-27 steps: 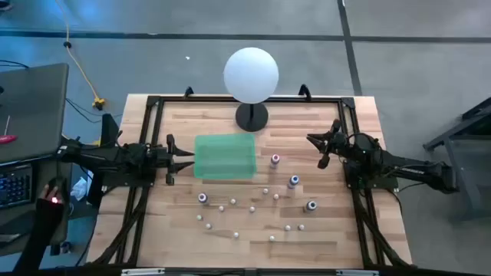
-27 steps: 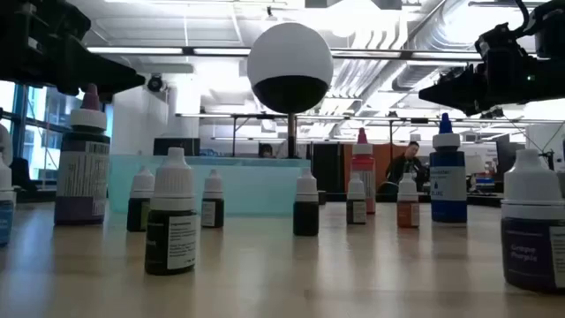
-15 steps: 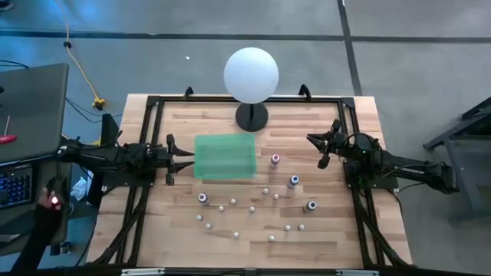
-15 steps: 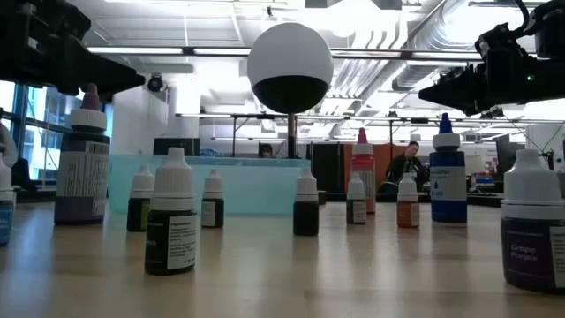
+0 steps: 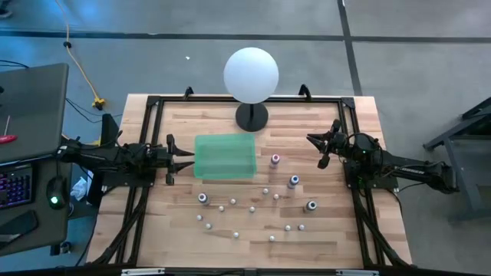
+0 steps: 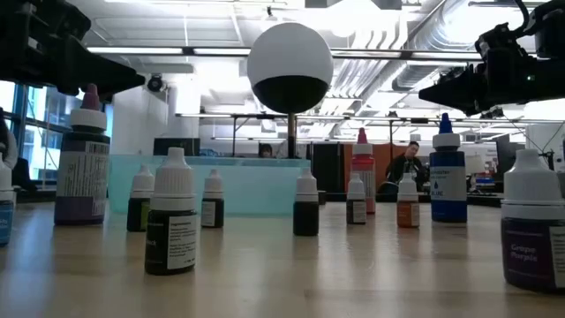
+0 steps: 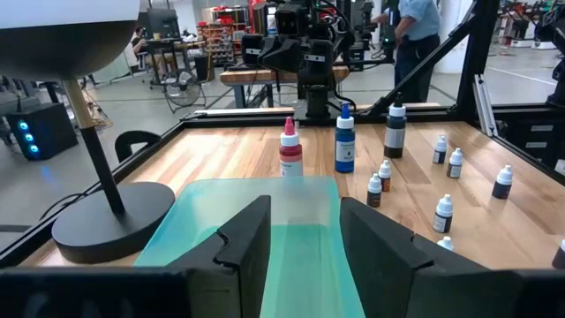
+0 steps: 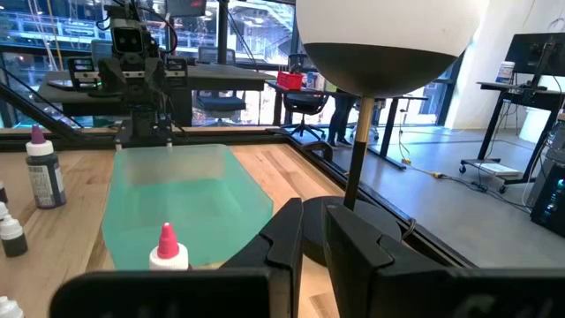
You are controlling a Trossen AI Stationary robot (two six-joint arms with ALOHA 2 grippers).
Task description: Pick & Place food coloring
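Note:
The food coloring bottles (image 5: 265, 192) stand upright on their bases, scattered over the near half of the wooden table. Larger ones have a pink top (image 5: 275, 160), a blue top (image 5: 294, 182) and a purple top (image 5: 202, 198); several tiny white-capped ones stand around them (image 6: 170, 216). My left gripper (image 5: 172, 159) hovers at the table's left side, partly open, facing a green tray (image 7: 265, 221). My right gripper (image 5: 316, 149) hovers at the right side, its fingers a narrow gap apart (image 8: 313, 231), with the pink-topped bottle (image 8: 167, 249) in front of it.
A translucent green tray (image 5: 224, 156) lies left of centre, beside my left gripper. A white globe lamp (image 5: 251, 74) stands on a black base (image 5: 252, 116) at the far edge. A black frame (image 5: 360, 222) borders the table. A person shows in the room behind (image 6: 406, 163).

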